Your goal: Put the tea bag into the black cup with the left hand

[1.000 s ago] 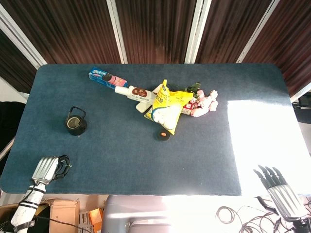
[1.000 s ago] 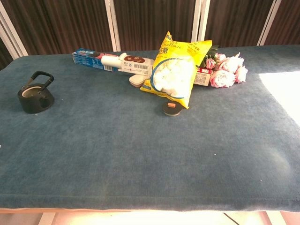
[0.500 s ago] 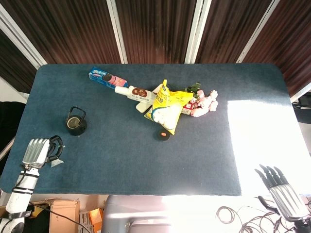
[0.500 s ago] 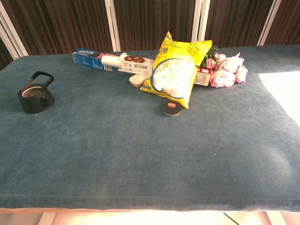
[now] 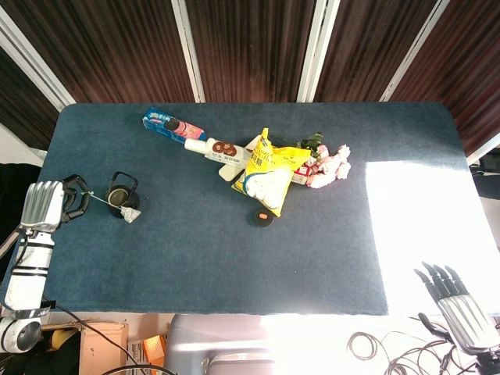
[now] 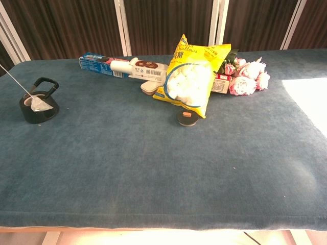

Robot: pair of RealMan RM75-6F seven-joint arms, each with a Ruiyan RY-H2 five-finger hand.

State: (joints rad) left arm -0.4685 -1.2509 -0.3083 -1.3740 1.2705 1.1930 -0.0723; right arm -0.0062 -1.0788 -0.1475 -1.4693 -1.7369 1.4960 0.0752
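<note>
The black cup [image 5: 119,197] with its upright handle stands at the table's left side, also seen in the chest view as black cup [image 6: 37,108]. The small white tea bag [image 5: 130,212] hangs on a thin string and overlaps the cup's near right rim; the chest view puts the tea bag [image 6: 40,104] right at the cup's mouth. I cannot tell whether it touches the cup. My left hand [image 5: 45,205] is at the table's left edge, fingers curled, holding the string's other end. Off the table's front right corner, my right hand [image 5: 459,303] has its fingers spread and holds nothing.
A blue cookie tube [image 5: 172,126], a white tube [image 5: 217,148], a yellow marshmallow bag [image 5: 269,170] and pink flowers [image 5: 332,164] lie across the table's far middle. A small black round lid [image 5: 264,217] sits in front of the bag. Sunlight washes out the table's right part.
My left hand moved away from the table's front edge, along the left side, carrying the tea bag on its string over to the black cup. The right hand barely moved.
</note>
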